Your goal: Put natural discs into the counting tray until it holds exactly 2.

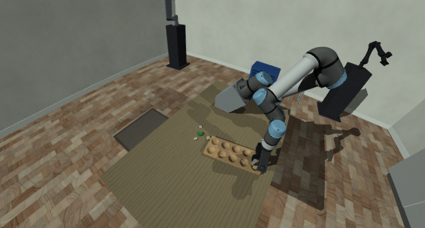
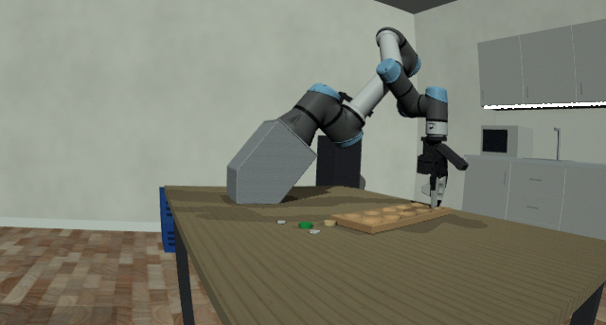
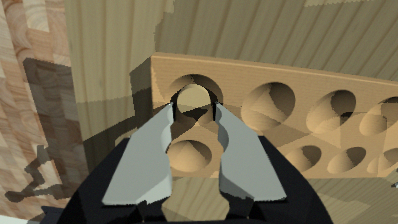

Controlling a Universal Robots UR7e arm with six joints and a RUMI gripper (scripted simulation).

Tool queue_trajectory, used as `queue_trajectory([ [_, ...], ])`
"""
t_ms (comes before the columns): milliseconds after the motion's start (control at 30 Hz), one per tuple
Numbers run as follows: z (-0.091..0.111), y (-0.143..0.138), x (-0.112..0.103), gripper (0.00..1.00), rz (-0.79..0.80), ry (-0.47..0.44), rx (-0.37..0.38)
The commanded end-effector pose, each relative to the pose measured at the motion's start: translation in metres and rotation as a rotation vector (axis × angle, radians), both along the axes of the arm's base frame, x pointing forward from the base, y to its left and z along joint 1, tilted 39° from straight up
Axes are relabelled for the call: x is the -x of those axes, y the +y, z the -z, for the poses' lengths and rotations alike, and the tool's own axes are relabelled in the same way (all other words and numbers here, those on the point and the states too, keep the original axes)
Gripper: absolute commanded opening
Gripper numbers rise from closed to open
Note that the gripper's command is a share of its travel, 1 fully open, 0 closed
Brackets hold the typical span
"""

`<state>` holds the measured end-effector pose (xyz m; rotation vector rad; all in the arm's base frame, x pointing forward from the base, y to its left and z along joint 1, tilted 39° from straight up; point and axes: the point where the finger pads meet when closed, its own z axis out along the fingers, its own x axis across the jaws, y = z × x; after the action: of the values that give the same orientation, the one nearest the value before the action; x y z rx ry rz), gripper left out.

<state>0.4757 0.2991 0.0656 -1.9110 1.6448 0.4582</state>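
The wooden counting tray lies on the table, also in the exterior view and the wrist view. My gripper points down over the tray's corner pocket at the table's right end. A natural disc sits in that pocket between my fingertips, with a thin gap on each side. The fingers are slightly open and do not clamp it. The other pockets in the wrist view are empty. Another natural disc lies on the table by the tray's left end.
A green disc and two small white discs lie on the table left of the tray. The arm's grey base block stands at the table's far edge. The table's right edge is close to my gripper.
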Motion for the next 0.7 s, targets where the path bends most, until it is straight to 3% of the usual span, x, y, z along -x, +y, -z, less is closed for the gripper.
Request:
queue_trajectory([
  [0, -0.0004, -0.0002, -0.0003, 0.22, 0.0, -0.001, 0.0],
  [667, -0.0025, -0.0019, 0.0, 0.25, 0.0, -0.001, 0.0],
])
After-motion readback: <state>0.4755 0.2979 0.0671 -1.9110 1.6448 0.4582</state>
